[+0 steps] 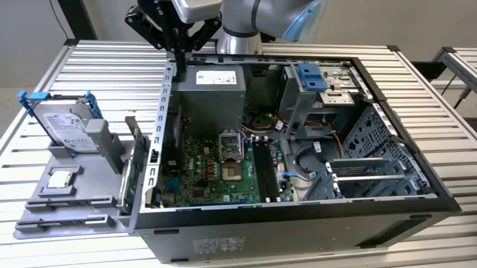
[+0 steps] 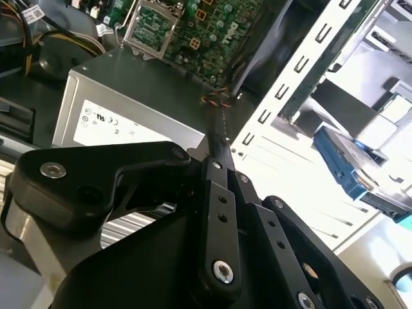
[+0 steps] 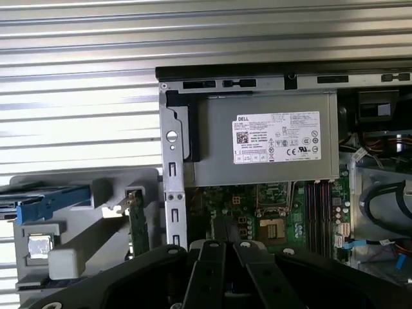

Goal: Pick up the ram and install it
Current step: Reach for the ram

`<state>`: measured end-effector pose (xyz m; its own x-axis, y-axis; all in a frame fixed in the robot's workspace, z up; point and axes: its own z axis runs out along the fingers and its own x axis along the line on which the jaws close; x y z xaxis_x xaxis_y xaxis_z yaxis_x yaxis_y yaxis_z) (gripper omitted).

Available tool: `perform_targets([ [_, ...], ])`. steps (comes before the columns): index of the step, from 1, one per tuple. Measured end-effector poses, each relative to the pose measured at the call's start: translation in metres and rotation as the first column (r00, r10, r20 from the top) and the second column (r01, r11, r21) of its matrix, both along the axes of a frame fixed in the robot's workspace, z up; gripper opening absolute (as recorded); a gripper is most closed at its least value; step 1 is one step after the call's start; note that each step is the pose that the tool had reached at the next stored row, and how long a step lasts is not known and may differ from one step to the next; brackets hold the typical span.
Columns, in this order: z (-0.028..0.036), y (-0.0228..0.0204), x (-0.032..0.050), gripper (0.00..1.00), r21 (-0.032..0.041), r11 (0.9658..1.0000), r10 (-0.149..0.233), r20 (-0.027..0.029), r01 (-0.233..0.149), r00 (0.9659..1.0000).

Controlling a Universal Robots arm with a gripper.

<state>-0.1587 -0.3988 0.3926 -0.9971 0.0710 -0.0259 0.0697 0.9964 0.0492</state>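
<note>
Slatted table (image 1: pixel 97 61), open case (image 1: pixel 298 229), ram (image 3: pixel 135 219) in holder (image 1: pixel 75 195)

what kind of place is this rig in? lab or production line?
Likely a robotics lab bench, not a line: an opened desktop tower lies on a slatted aluminium table, a grey fixture beside it holds the hard drive, processor chip and ram, and one robot arm hangs above.

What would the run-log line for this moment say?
stage: pre-pick | gripper: shut, empty, over case edge near power supply | ram: upright in grey holder beside case, not installed
</note>
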Motion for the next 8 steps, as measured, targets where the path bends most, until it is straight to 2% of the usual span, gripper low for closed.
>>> perform_targets([
  [8, -0.0001, 0.0000, -0.0146, 0.00, 0.0000, 1.0000, 0.001, 0.0000, -0.001, 1.0000],
])
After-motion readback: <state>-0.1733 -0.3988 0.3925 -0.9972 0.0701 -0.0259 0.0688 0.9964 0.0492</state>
